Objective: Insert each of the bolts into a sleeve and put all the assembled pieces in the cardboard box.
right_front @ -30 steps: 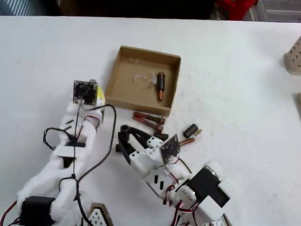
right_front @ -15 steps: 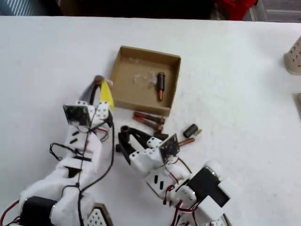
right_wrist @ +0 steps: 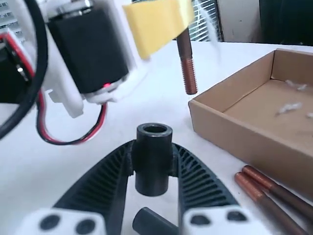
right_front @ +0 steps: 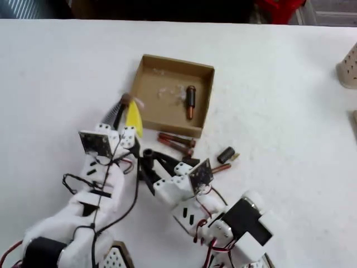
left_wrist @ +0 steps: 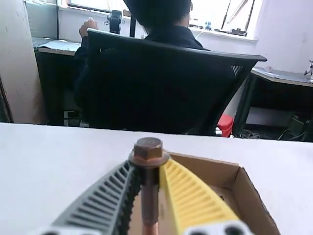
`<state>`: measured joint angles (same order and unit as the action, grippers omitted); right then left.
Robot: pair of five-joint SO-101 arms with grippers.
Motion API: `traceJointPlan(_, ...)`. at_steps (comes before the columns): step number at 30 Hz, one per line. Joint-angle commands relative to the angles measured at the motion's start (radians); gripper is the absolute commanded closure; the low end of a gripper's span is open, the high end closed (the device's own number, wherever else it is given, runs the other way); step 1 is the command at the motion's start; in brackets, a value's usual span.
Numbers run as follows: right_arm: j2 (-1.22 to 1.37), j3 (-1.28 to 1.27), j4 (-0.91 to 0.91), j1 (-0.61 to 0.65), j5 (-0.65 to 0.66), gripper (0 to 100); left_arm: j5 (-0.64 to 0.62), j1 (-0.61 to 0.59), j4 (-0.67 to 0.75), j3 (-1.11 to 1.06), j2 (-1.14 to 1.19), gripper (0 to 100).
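The left end effector (left_wrist: 146, 171) clamps a copper bolt (left_wrist: 149, 152) upright just under its hex head, at the cardboard box's (right_front: 167, 124) 9 o'clock. The right end effector (right_wrist: 152, 147) pinches a black sleeve (right_wrist: 153, 159), bore up, at the box's 7 o'clock. Both pieces look rigid, light and slick. How the bolt tip lines up with the bore is hard to judge.

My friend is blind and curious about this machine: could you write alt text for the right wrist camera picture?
The right gripper clamps a black sleeve upright, hole facing up. Beyond it the left gripper holds a copper bolt, threaded end down, above the table, beside a cardboard box. Two more bolts lie by the box.
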<state>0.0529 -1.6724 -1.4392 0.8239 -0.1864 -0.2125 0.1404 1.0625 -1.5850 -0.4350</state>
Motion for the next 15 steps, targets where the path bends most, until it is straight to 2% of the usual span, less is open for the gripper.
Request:
traceJointPlan(1,-0.001,0.006,0.001,0.005,0.002,98.2,-0.115,0.012,-0.216,0.044,-0.162,98)
traceJointPlan(5,-0.001,0.006,0.001,0.005,0.002,98.2,-0.172,0.007,-0.594,0.143,-0.334,98)
traceJointPlan(8,-0.001,0.006,0.001,0.005,0.002,98.2,-0.176,0.035,-0.784,0.173,-0.46,98)
traceJointPlan(11,-0.001,0.005,0.001,0.005,0.002,98.2,-0.175,0.085,-0.861,0.172,-0.556,98)
traceJointPlan(15,-0.001,0.002,0.001,0.01,0.002,98.2,-0.172,0.134,-0.876,0.17,-0.624,98)
